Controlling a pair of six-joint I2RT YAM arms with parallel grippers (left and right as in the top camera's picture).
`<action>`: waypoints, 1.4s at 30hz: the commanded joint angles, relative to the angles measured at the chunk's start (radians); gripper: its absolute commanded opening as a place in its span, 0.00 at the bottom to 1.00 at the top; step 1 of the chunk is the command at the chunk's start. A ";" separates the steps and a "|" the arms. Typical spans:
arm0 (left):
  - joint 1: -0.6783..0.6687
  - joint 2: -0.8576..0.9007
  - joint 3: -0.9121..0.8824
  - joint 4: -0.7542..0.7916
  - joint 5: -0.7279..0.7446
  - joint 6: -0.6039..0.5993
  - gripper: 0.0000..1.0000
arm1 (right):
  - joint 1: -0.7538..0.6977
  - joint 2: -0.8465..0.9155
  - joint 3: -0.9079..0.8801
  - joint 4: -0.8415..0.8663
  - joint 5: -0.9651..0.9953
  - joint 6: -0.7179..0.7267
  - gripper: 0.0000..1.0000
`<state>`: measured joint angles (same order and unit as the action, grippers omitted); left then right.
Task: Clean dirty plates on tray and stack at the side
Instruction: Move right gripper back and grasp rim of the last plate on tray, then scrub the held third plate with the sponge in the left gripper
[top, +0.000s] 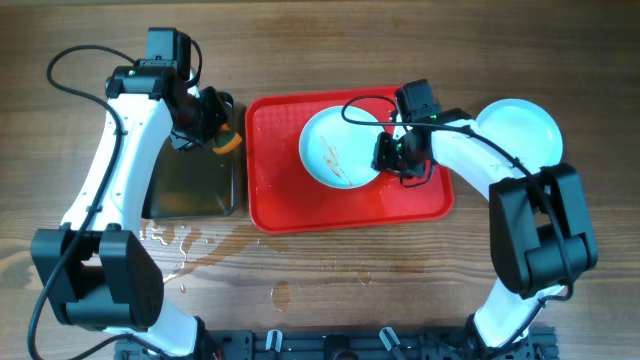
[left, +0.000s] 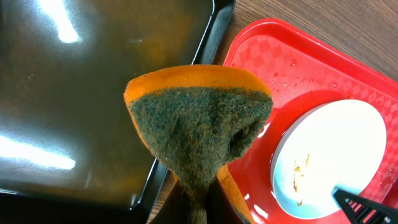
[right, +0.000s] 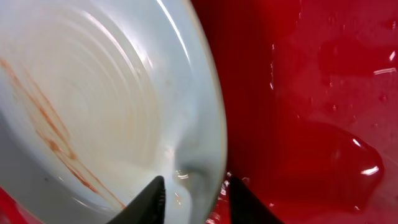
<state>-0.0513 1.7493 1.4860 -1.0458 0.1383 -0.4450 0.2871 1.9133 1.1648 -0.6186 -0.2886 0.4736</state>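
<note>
- so, the dirty plate (top: 335, 150) lies in the upper middle of the red tray (top: 290, 205), and the sponge (left: 199, 124) hangs to its left in the frame, over the corner of the black pan (left: 62, 93).
- the left gripper (top: 216, 128) is closed on the sponge; this arm would need to go right, over the tray's rim, to reach the brown streaks (right: 56, 143).
- the right gripper (right: 193, 198) is open around the plate's right rim, which passes between its fingers.
- a clean plate (top: 520, 130) rests on the table (top: 100, 330) at upper right, apart from the tray.
- water (right: 348, 162) pools on the tray, so the rim may slip.
</note>
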 joint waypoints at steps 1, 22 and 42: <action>0.004 -0.002 0.005 0.006 -0.009 0.019 0.04 | 0.001 0.022 0.078 -0.008 -0.018 -0.142 0.39; 0.004 -0.002 0.005 0.006 -0.009 0.019 0.04 | 0.012 0.145 0.143 0.195 0.113 -0.290 0.04; -0.039 0.000 -0.019 0.034 -0.005 0.019 0.04 | 0.047 0.148 0.135 -0.006 0.019 0.040 0.04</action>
<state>-0.0597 1.7493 1.4837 -1.0306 0.1383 -0.4450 0.3313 2.0361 1.3182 -0.6289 -0.2913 0.5125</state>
